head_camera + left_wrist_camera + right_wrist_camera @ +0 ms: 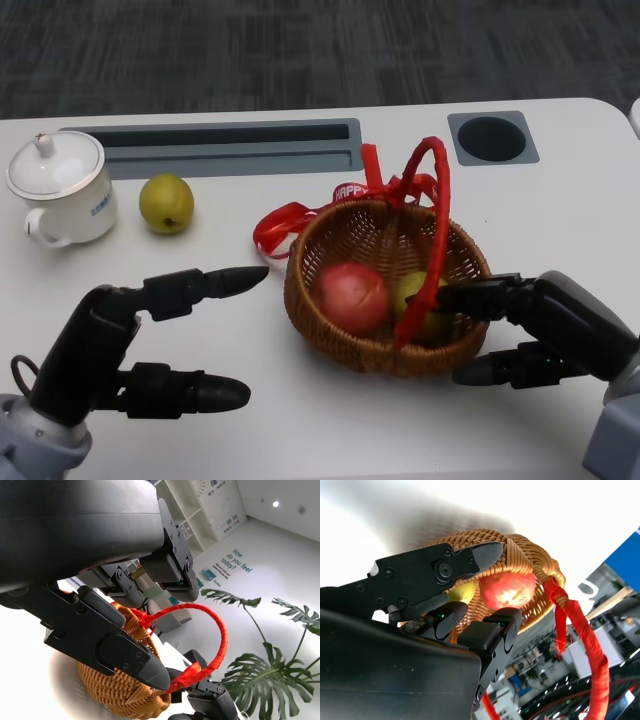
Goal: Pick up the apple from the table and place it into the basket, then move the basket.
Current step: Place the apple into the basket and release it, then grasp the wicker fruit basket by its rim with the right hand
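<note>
Head view details are being read outward from the basket: the left hand is being held just left of it, fingers spread and pointing toward it, nothing grasped. The apple is lying inside the basket beside a greenish fruit. At its right rim, the right hand is being kept open, fingertips touching or nearly touching the wicker, so it is judged nearer.
</note>
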You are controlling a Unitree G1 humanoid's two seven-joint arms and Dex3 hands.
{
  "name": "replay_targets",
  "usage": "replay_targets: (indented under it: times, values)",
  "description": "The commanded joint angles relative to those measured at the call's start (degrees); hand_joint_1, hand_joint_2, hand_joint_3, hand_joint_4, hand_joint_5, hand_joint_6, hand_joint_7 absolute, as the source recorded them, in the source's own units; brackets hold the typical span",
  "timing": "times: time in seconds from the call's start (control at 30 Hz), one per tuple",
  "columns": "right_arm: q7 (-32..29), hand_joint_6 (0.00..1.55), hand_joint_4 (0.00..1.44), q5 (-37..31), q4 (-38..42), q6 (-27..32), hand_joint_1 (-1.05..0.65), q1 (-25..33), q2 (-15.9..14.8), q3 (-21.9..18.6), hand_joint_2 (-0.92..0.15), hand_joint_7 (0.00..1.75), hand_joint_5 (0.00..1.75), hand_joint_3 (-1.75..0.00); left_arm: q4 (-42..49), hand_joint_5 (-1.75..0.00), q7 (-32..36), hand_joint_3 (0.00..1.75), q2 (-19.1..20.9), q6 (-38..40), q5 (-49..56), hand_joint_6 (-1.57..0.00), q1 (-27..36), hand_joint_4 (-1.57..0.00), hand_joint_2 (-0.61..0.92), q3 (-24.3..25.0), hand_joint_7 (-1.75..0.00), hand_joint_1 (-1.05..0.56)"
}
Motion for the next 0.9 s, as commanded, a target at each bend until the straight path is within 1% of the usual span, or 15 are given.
replay_targets:
  times: [0.03, 0.33, 0.43, 0.57, 0.63, 0.73, 0.8, 0.83, 0.9]
  values:
    - [-1.6, 0.65, 0.72, -3.6, 1.5, 1.9, -0.58, 0.1, -1.4, 3.7, -0.92, 0.01, 0.01, -0.02, -0.5, -0.04, 0.9, 0.00, 0.2, 0.0, 0.1, -0.79, 0.5, -0.86, 0.70, 0.5, -0.02, -0.59]
    - [-3.8, 0.63, 0.72, -7.4, 2.5, 4.7, -0.59, -4.1, -2.4, 11.9, -0.92, 0.00, 0.00, -0.09, -1.7, -0.04, 2.5, 0.00, -1.3, 0.4, 1.5, -0.82, 0.5, -0.90, 0.70, 0.3, -0.02, -0.59]
    - [-7.2, 0.63, 0.72, -10.5, 1.5, 5.3, -0.57, -6.0, -3.0, 15.0, -0.92, 0.00, 0.00, -0.10, -2.2, -0.05, 3.1, 0.00, -1.7, 0.5, 1.8, -0.83, 0.7, -0.92, 0.70, 0.4, -0.02, -0.59]
    - [-13.4, 0.61, 0.73, -16.9, -1.0, 7.0, -0.55, -9.2, -4.8, 20.0, -0.92, 0.00, 0.01, -0.16, -2.4, -0.05, 3.7, 0.00, -2.0, 0.4, 1.9, -0.84, 0.7, -0.93, 0.70, 0.6, -0.02, -0.59]
    - [-15.2, 0.60, 0.74, -19.4, -1.6, 8.9, -0.55, -10.6, -5.4, 22.3, -0.92, 0.00, 0.01, -0.17, -2.5, -0.05, 4.0, 0.00, -2.2, 0.2, 1.7, -0.84, 0.7, -0.94, 0.69, 0.6, -0.02, -0.58]
    - [-17.1, 0.58, 0.75, -22.0, -1.6, 12.7, -0.62, -11.7, -5.6, 25.2, -0.92, 0.00, 0.01, -0.10, -2.8, -0.05, 4.4, 0.00, -2.7, 0.1, 1.2, -0.85, 0.8, -0.95, 0.68, 0.6, -0.02, -0.57]
    - [-19.1, 0.59, 0.75, -23.8, -1.8, 16.0, -0.63, -12.1, -5.7, 27.0, -0.91, 0.01, 0.01, -0.06, -3.0, -0.05, 4.8, 0.00, -3.0, -0.1, 1.1, -0.86, 0.9, -0.96, 0.68, 0.7, -0.02, -0.56]
    - [-20.3, 0.63, 0.78, -24.6, -2.0, 17.8, -0.59, -12.2, -5.8, 27.8, -0.91, 0.02, 0.02, -0.05, -3.1, -0.05, 5.0, 0.00, -3.2, -0.1, 1.2, -0.86, 0.9, -0.96, 0.68, 0.7, -0.02, -0.56]
    - [-22.1, 0.74, 0.85, -25.0, -2.3, 19.9, -0.45, -12.2, -6.0, 28.7, -0.91, 0.06, 0.04, -0.07, -3.5, -0.05, 5.4, 0.00, -3.5, 0.0, 1.5, -0.87, 1.0, -0.97, 0.69, 0.8, -0.03, -0.56]
